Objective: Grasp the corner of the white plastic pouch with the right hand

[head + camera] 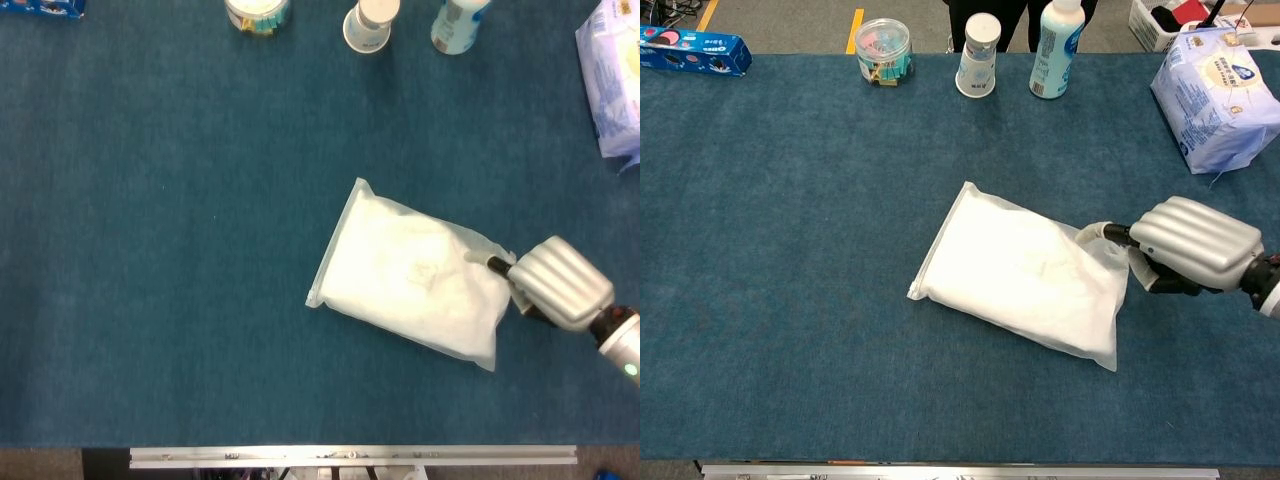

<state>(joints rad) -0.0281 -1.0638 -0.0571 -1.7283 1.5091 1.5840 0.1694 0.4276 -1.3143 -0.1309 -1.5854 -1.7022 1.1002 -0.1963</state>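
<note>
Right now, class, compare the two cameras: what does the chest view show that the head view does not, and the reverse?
Only the chest view shows the long blue box whole at the far left, the floor with a yellow line past the table, and the full pale blue tissue pack. Only the head view shows the metal rail along the table's near edge whole. Both share the white plastic pouch, its right corner pinched by the right robot hand, and the clear round tub, white cup and bottle at the back.
</note>
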